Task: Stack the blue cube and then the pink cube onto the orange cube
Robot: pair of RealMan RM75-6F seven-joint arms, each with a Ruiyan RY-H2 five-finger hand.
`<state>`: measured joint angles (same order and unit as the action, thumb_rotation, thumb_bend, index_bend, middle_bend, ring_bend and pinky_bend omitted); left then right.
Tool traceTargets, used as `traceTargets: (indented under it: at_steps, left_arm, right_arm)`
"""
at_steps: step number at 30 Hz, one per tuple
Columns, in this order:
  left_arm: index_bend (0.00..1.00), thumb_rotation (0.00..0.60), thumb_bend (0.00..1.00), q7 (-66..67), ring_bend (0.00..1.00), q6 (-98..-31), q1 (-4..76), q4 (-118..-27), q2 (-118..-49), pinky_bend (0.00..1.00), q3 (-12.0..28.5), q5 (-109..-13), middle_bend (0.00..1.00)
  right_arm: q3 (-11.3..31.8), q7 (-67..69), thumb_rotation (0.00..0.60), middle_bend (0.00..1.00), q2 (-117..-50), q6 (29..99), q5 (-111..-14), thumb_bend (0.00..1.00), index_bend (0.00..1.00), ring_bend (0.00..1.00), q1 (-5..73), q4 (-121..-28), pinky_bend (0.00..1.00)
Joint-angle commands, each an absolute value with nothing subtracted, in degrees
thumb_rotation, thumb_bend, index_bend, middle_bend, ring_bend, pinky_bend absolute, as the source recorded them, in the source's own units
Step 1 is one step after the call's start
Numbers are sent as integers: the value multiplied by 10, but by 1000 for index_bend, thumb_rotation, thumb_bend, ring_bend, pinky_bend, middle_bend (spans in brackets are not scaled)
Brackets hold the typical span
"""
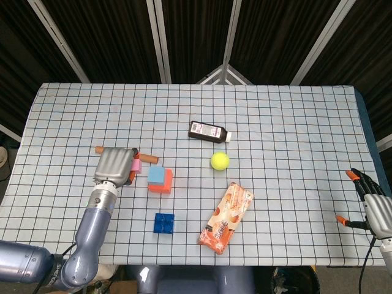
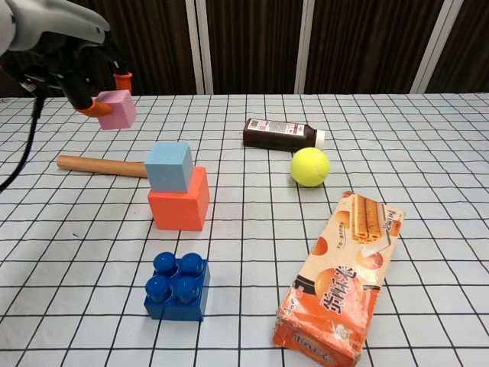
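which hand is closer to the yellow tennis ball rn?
Left. Left hand sits past the stacked cubes from the yellow tennis ball; right hand hangs off the table's right edge.

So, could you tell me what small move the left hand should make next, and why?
Probably carry the pink cube a little further right, over the blue cube. The left hand holds it raised, left of the stack, and the blue cube already sits on the orange cube.
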<state>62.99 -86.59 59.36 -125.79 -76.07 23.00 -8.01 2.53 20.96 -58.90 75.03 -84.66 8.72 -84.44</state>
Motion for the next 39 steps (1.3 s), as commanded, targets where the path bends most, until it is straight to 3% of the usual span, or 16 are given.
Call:
traceTargets:
  at_steps: [1, 14, 39]
  left_arm:
    - [424, 600, 481, 637, 823, -860, 615, -1236, -783, 875, 232, -62, 853]
    - [423, 600, 481, 644, 823, -860, 666, -1171, -847, 875, 232, -36, 853]
    - [423, 600, 481, 654, 823, -892, 682, -1164, -868, 875, 210, -48, 853]
  right_arm:
    - [26, 214, 600, 7, -588, 753, -846, 128, 0, 35, 86, -843, 137]
    - [25, 233, 600, 7, -588, 758, -851, 128, 0, 35, 84, -832, 137]
    - [26, 235, 600, 7, -589, 754, -850, 128, 0, 35, 86, -830, 137]
